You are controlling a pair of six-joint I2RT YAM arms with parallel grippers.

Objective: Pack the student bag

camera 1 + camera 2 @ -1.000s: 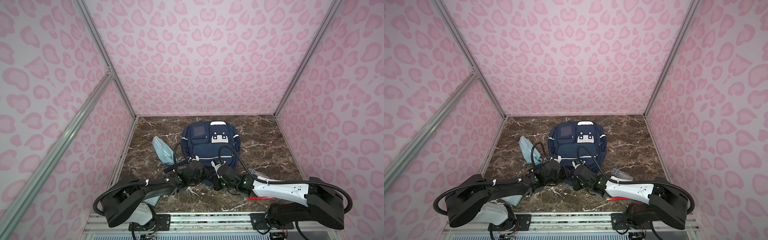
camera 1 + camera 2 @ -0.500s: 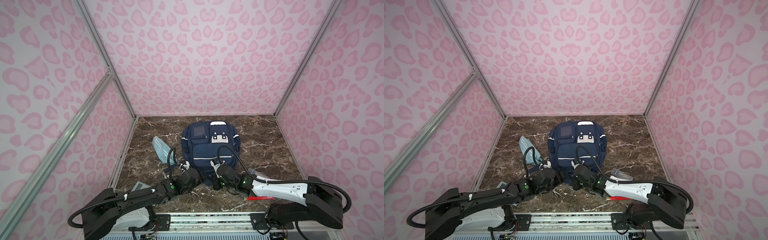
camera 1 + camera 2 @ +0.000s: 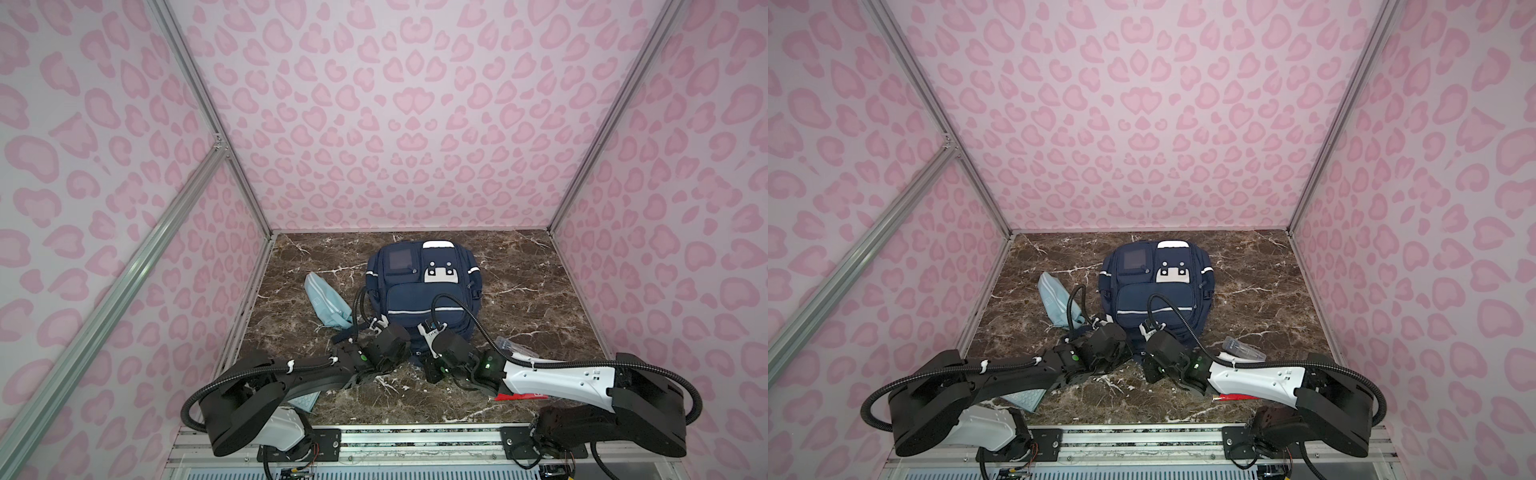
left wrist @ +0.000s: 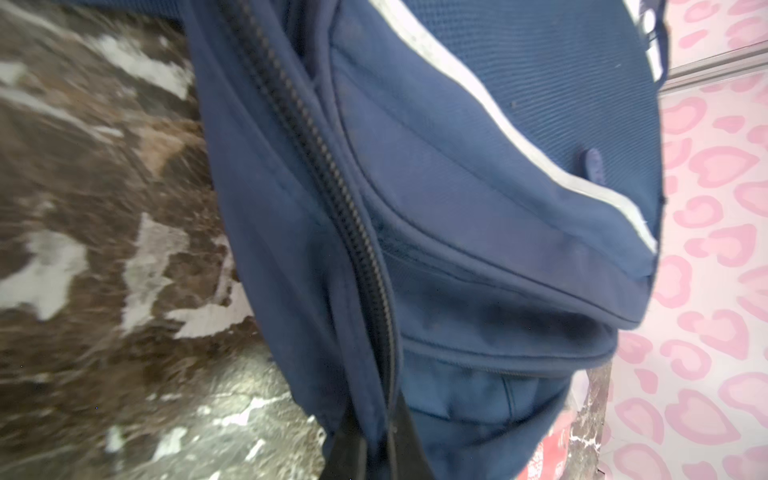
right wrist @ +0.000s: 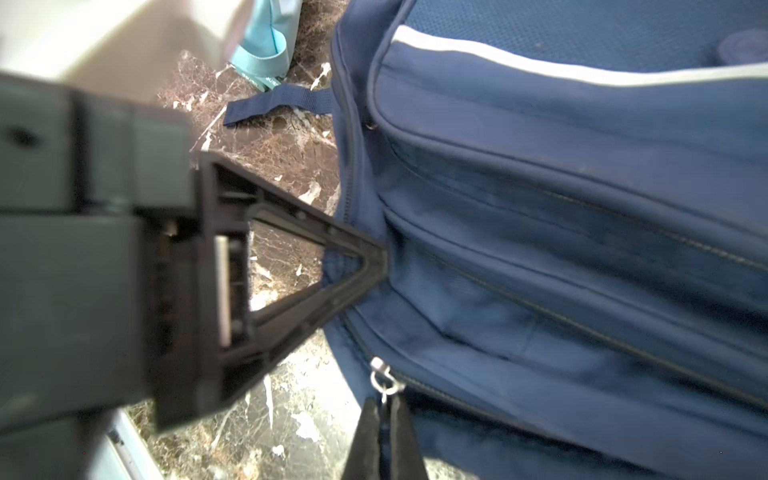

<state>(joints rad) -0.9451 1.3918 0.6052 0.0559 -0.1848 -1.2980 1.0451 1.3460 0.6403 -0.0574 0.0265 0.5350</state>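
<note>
Leftmost on the brown marble counter (image 3: 536,286), a light-blue pouch (image 3: 327,300) lies just beside the student bag (image 3: 424,286). Nearer the front rail, a pale blue flat thing with a dotted grid (image 3: 1025,398) shows partly from under the left arm. A loose navy strap (image 5: 274,104) trails from the bag onto the marble near the pouch. The left hand (image 5: 375,260) is pressed together, its dark pointed tips pinching a fold of navy fabric at the bag's near end, beside the main zip (image 4: 332,178). The bag lies flat in the middle of the counter, front pockets up, with its white patch toward the back wall. The right hand (image 5: 384,434) is closed on the zip pull (image 5: 382,380), which hangs from a small metal ring at the bag's near edge, close to the left hand. Right of the bag, a clear plastic packet (image 3: 1244,348) and a red flat thing (image 3: 1233,397) lie partly under the right arm
</note>
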